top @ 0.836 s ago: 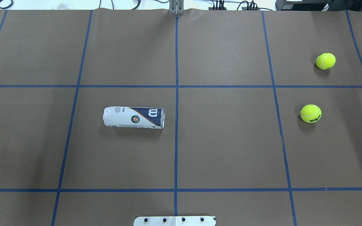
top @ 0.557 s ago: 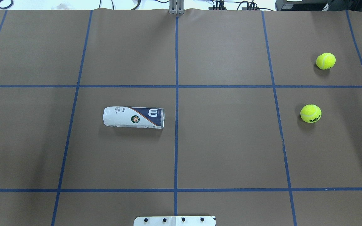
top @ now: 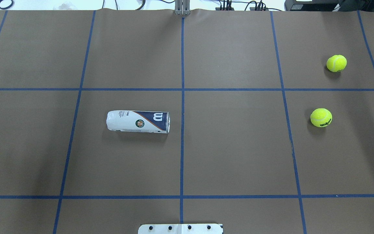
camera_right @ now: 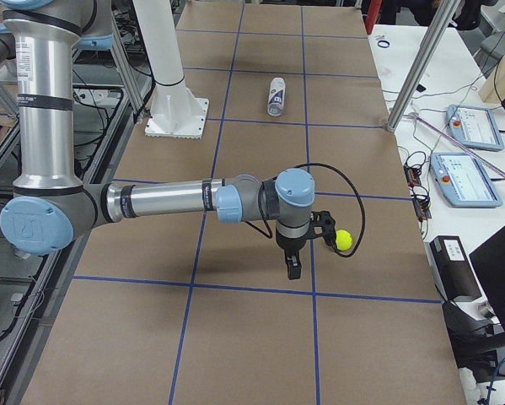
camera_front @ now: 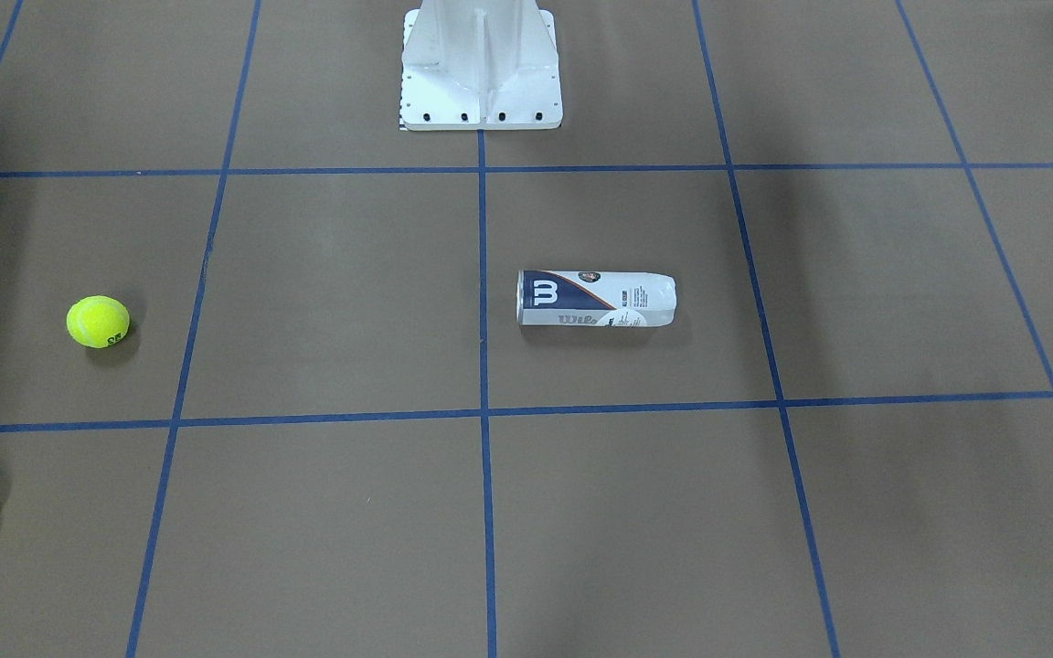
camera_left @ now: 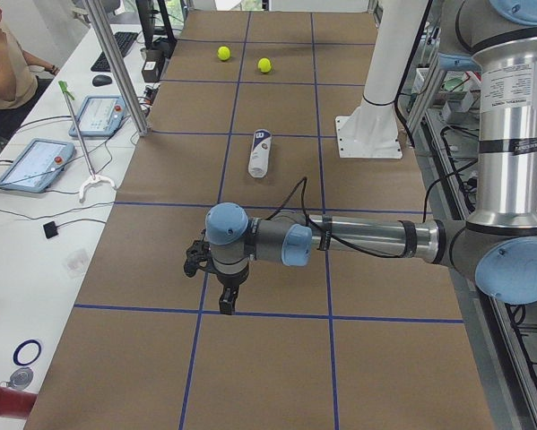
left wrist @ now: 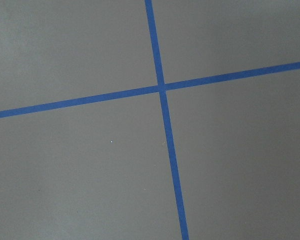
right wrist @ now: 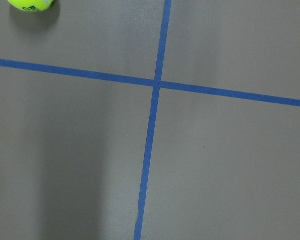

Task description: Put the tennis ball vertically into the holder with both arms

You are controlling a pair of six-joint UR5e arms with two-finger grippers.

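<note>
The holder (top: 138,121) lies on its side left of the table's centre line, metal rim toward the centre; it also shows in the front view (camera_front: 595,298) and both side views (camera_left: 260,152) (camera_right: 276,95). Two yellow tennis balls (top: 321,117) (top: 336,63) lie at the right. My left gripper (camera_left: 226,303) hangs over the table's left end, far from the holder. My right gripper (camera_right: 292,266) hangs over the right end, beside a ball (camera_right: 343,240). I cannot tell whether either is open or shut. The right wrist view catches a ball (right wrist: 32,4) at its top edge.
The white pedestal base (top: 180,228) stands at the near middle edge. Blue tape lines (top: 182,97) cross the brown table cover. Tablets and cables lie on side benches (camera_left: 35,166) (camera_right: 471,169). A person (camera_left: 4,63) sits by the right end.
</note>
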